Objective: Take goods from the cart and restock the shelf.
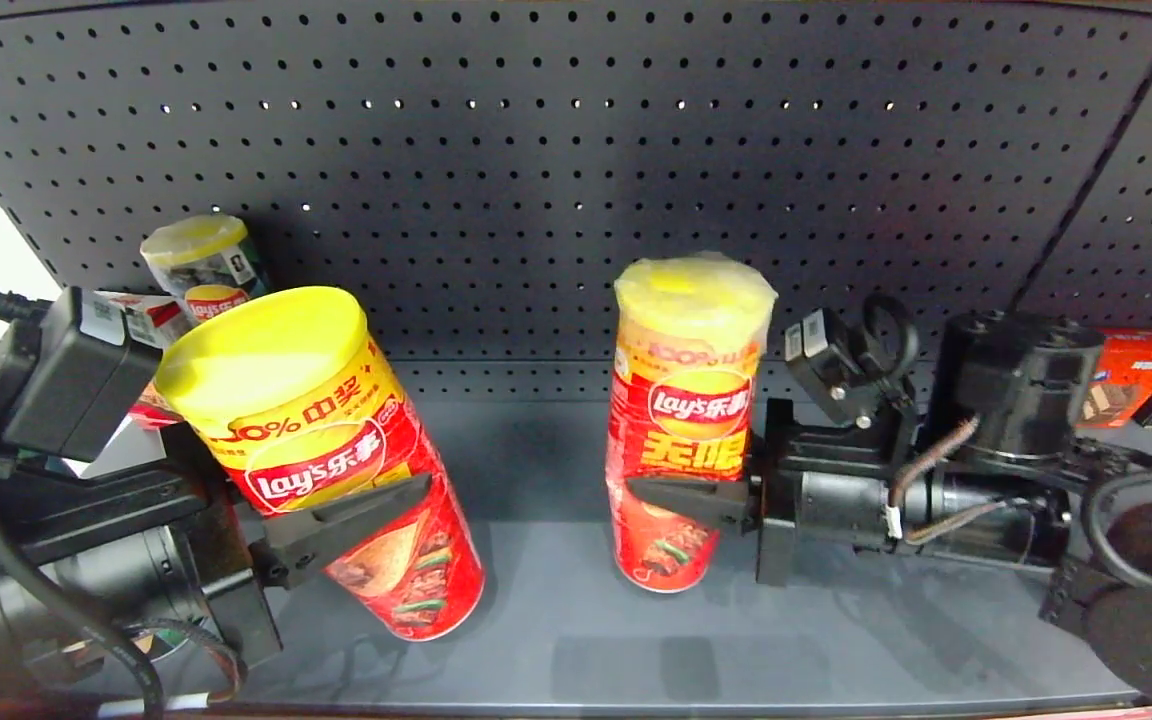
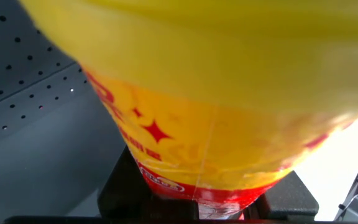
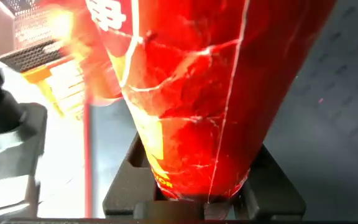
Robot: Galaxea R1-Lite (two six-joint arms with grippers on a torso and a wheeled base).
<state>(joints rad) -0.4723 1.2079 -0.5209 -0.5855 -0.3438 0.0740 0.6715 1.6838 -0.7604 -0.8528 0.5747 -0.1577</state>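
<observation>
Now we grip a tilted chip can [image 1: 321, 440] in our left end effector [image 1: 376, 525], and our right end effector [image 1: 671, 485] grips an upright chip can [image 1: 688, 400], both at the shelf [image 1: 836, 640].

the left can [image 1: 321, 455], a red tube of chips with a yellow lid, sits at 8 o'clock in the head view. it is tilted, lid toward 11 o'clock, and the left gripper [image 1: 336, 505] fingers clamp its middle. the right can [image 1: 688, 420], same red print with a wrapped yellow top, stands upright at 3 o'clock of the first, pinched by the right gripper [image 1: 681, 485]. both bases are low over the grey shelf [image 1: 836, 640]; contact unclear.
</observation>
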